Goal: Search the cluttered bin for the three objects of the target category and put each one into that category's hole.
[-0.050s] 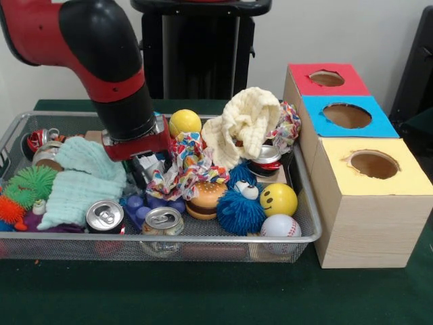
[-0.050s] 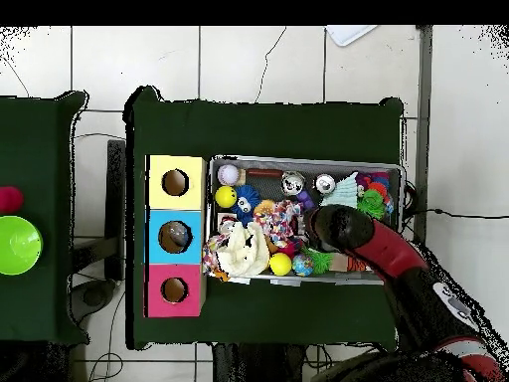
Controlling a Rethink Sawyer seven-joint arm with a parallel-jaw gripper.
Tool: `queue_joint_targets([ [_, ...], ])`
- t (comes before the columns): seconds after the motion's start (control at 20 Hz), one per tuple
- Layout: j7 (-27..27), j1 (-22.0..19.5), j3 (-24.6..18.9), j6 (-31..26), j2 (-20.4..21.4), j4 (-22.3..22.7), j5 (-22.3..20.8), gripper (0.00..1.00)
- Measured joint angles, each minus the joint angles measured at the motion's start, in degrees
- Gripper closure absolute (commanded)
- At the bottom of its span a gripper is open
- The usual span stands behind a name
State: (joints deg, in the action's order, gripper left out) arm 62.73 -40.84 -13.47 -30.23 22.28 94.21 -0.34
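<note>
My gripper [image 1: 143, 168] is down in the wire bin [image 1: 308, 203], left of centre, between a mint cloth [image 1: 84, 179] and a colourful patterned cloth [image 1: 189, 166]. The clutter hides its tip. From overhead the arm [image 2: 343, 227] covers that part of the bin. Two cans [image 1: 105, 215] [image 1: 162, 220] stand at the front wall, and a third can [image 1: 266, 157] lies under a cream cloth [image 1: 247, 122]. A yellow ball [image 1: 185, 122], a smiley ball [image 1: 278, 199] and a baseball [image 1: 280, 227] are in the bin too. Right of the bin are the red hole [image 1: 327, 78], blue hole [image 1: 346, 115] and yellow hole [image 1: 373, 164].
A blue fuzzy toy [image 1: 240, 206], a burger toy [image 1: 205, 200] and green [image 1: 30, 183] and orange [image 1: 8, 208] spiky toys crowd the bin. Another can [image 1: 46, 154] lies at the far left. A green bowl [image 2: 18, 244] sits on a separate table.
</note>
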Motion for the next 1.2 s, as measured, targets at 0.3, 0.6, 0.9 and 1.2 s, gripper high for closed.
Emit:
queue_joint_targets([
  [0.3, 0.00, -4.18, -3.27, 0.04, -0.90, 2.71, 4.91, 0.00],
  [0.6, 0.00, -4.45, -4.30, 0.06, -1.05, 3.66, 6.12, 0.00],
  [0.9, 0.00, -4.44, -5.00, 0.05, -1.04, 3.98, 6.88, 0.00],
  [1.2, 0.00, -4.77, -6.53, 0.07, -0.67, 5.54, 8.80, 0.00],
])
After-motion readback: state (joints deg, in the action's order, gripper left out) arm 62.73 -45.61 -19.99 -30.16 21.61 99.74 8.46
